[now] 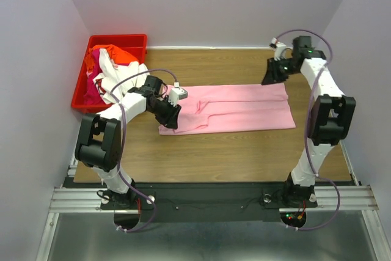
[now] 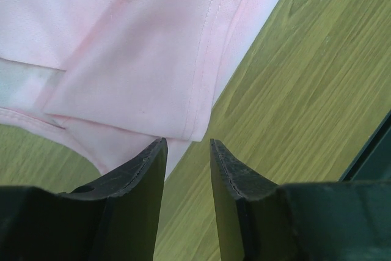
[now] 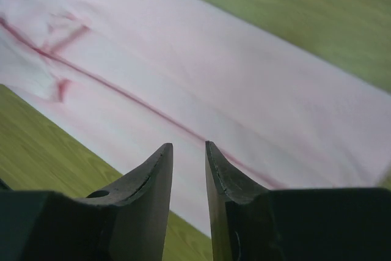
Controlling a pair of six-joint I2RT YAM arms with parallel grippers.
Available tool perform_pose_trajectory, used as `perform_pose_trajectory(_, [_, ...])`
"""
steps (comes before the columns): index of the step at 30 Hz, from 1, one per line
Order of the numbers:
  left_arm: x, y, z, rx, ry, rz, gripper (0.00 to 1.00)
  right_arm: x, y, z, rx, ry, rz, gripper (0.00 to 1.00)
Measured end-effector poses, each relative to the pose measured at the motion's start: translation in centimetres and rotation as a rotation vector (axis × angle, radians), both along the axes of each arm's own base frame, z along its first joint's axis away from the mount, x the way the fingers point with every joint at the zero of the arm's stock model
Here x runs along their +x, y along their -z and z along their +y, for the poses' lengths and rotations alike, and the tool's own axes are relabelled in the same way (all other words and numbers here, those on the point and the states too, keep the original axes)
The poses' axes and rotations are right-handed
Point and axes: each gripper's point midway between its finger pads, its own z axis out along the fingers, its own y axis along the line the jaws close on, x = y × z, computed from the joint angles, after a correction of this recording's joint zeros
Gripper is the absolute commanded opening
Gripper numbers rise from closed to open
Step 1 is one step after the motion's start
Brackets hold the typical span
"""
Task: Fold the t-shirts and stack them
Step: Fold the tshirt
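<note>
The light pink t-shirt (image 1: 244, 111) lies flat on the wooden table, folded lengthwise into a long strip. My left gripper (image 1: 171, 120) is at the strip's left near corner. In the left wrist view it (image 2: 186, 142) is slightly open and empty, with the shirt's hemmed corner (image 2: 140, 59) just beyond the tips. My right gripper (image 1: 269, 77) hovers at the strip's far right corner. In the right wrist view it (image 3: 188, 145) is slightly open and empty above the pink cloth (image 3: 214, 77). White (image 1: 113, 71), orange-red (image 1: 119, 53) and magenta (image 1: 91, 90) t-shirts lie crumpled in the bin.
The red plastic bin (image 1: 119, 38) stands at the back left corner, against the left wall. Bare wooden table (image 1: 232, 157) lies between the pink shirt and the arm bases. Walls close in the back and both sides.
</note>
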Motion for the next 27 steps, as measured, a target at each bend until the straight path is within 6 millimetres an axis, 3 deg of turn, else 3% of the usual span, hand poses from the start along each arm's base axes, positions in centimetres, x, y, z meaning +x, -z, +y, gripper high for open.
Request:
perform_pose_trajectory(4, [0.2,-0.1,-0.3,-0.014,-0.014,0.001,0.46,3.0,-0.7,8.2,0.086,-0.08,-0.027,0.32])
perform_pose_trajectory(7, [0.2,0.1,-0.4,-0.019,-0.023,0.005,0.45,5.0,-0.1,15.0,0.143,-0.141,-0.03,0.3])
perform_pose_trajectory(10, [-0.1,0.4,-0.3,-0.018,-0.029,0.014,0.45,6.1,1.1,20.2,0.178,-0.183,-0.025,0.28])
perform_pose_trajectory(13, [0.1,0.4,-0.4,-0.021,-0.034,0.011,0.45,5.8,2.9,24.6,0.199,-0.221,0.006,0.27])
perform_pose_trajectory(16, [0.1,0.4,-0.4,-0.022,-0.036,0.01,0.45,5.4,4.2,27.9,0.225,-0.232,0.031,0.27])
perform_pose_trajectory(19, [0.1,0.4,-0.4,-0.022,-0.038,0.011,0.45,5.5,5.2,29.8,0.244,-0.234,0.039,0.27])
perform_pose_trajectory(27, [0.2,0.4,-0.4,-0.02,-0.043,0.011,0.45,4.5,8.0,32.6,0.24,-0.251,0.074,0.26])
